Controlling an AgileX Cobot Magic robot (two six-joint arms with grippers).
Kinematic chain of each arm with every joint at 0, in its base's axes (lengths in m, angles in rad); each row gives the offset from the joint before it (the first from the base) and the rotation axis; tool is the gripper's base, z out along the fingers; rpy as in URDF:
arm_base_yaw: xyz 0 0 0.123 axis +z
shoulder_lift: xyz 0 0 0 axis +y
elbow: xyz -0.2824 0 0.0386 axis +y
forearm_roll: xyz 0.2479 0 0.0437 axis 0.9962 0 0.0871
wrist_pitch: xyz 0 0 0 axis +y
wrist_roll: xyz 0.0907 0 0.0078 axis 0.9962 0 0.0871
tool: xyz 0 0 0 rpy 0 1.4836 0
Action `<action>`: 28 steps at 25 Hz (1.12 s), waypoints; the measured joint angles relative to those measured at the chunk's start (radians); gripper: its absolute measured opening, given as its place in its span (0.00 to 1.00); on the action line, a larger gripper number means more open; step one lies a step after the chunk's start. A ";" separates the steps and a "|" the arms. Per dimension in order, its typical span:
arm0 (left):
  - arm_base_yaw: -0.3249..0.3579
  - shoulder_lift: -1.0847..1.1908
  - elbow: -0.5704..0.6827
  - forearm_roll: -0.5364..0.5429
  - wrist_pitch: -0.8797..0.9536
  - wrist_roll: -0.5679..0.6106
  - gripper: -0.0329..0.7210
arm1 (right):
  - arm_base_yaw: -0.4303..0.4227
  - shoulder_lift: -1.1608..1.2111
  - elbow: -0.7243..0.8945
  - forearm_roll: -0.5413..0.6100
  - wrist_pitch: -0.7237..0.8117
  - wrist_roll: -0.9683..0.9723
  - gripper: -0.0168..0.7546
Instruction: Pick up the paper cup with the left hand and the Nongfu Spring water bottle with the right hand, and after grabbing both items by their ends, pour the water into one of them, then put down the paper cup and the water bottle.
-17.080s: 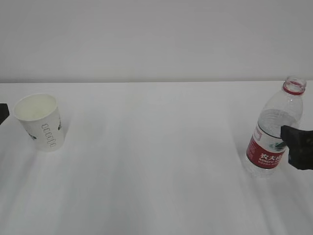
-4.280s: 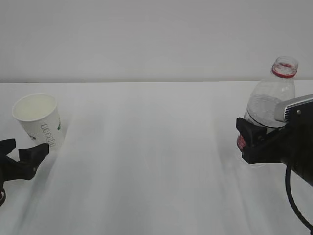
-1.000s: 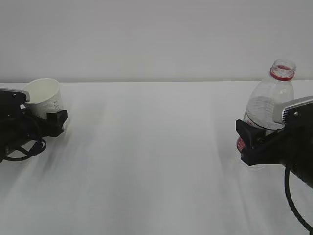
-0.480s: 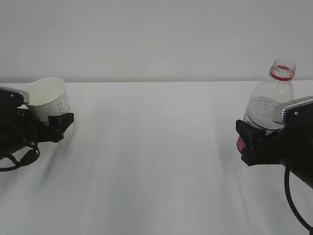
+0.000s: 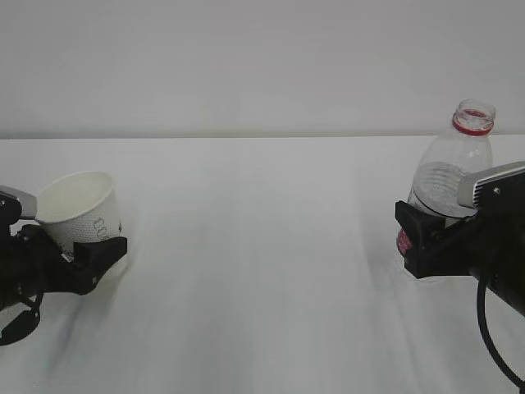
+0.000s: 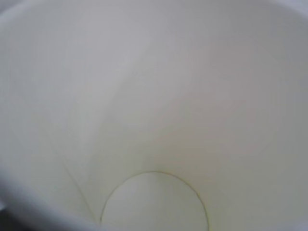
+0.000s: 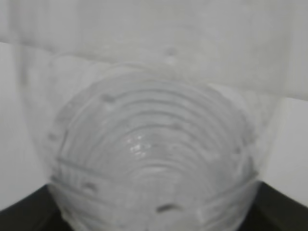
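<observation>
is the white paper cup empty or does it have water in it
Empty. The left wrist view looks straight into the small white tapered paper cup and shows dry walls and a bare round bottom.

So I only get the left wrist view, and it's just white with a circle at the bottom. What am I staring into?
Observer: The inside of the paper cup; the left pincer holds it, tilted.
Visitor: Anything in it?
Observer: It looks dry; the round bottom is bare.
Visitor: What's the other arm doing?
Observer: The right pincer grips the Nongfu Spring water bottle, upright, no cap on.
</observation>
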 joint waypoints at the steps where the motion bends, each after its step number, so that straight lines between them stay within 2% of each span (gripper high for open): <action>1: 0.000 -0.007 0.017 0.012 0.000 -0.002 0.80 | 0.000 0.000 0.000 0.000 0.000 0.000 0.69; 9: 0.000 -0.072 0.094 0.123 -0.001 -0.004 0.80 | 0.000 0.000 0.000 -0.004 0.000 0.000 0.69; 22: 0.000 -0.181 0.097 0.261 -0.002 -0.056 0.80 | 0.000 0.000 0.000 -0.046 0.000 0.000 0.69; 25: -0.029 -0.183 0.097 0.265 -0.002 -0.070 0.80 | 0.000 0.000 0.000 -0.048 0.000 0.000 0.69; 28: -0.091 -0.183 0.097 0.267 -0.002 -0.074 0.80 | 0.000 0.000 0.000 -0.048 0.000 0.000 0.69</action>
